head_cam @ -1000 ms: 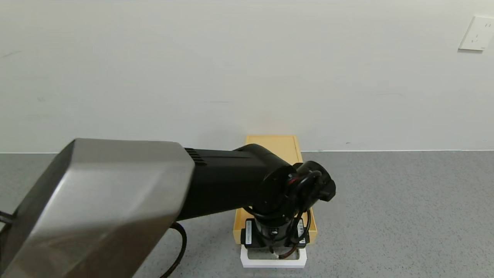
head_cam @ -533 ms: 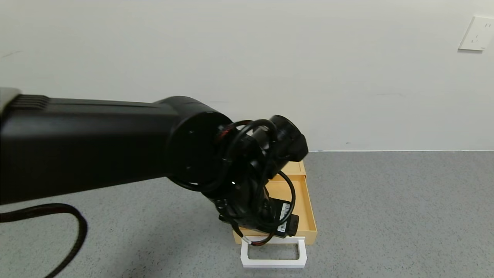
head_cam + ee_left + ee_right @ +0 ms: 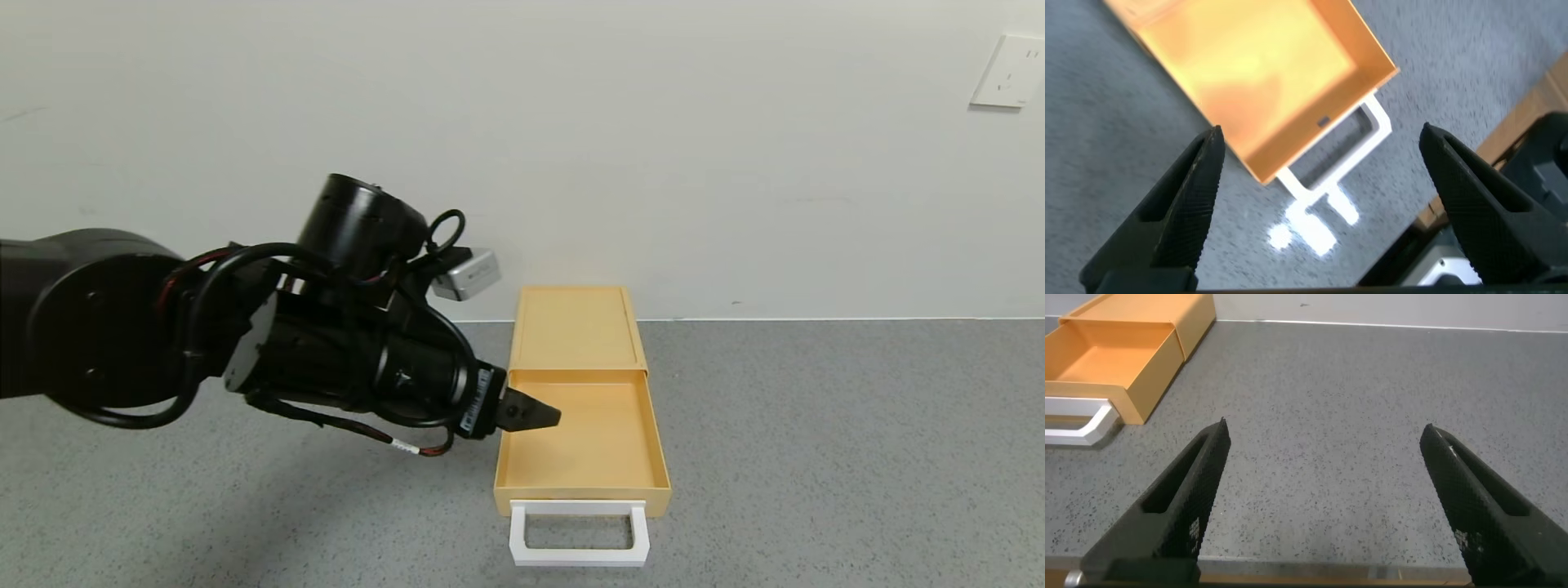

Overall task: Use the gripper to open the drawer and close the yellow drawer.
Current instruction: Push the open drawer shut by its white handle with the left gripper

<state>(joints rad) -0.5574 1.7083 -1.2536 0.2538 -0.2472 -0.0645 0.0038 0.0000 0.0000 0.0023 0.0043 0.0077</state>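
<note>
The mustard-yellow drawer [image 3: 581, 441] stands pulled out of its flat yellow casing [image 3: 575, 327], its tray empty. Its white loop handle [image 3: 578, 557] points toward me. My left gripper [image 3: 539, 416] hangs with its fingertips over the tray's left wall, above the table, pointing right. In the left wrist view its fingers [image 3: 1188, 204] stand wide apart and empty above the drawer [image 3: 1266, 73] and handle [image 3: 1372, 131]. My right gripper [image 3: 1325, 429] is open and empty low over the bare table; the drawer [image 3: 1118, 363] and handle [image 3: 1078, 429] lie off to its side.
The casing's back meets the white wall, which carries a socket [image 3: 1010, 71] at the upper right. Grey speckled tabletop [image 3: 816, 457] spreads on both sides of the drawer. The table's front edge [image 3: 1290, 570] shows in the right wrist view.
My left gripper has let go of the white handle, lifted and swung left, uncovering the drawer. The drawer stays pulled out in the same place.
</note>
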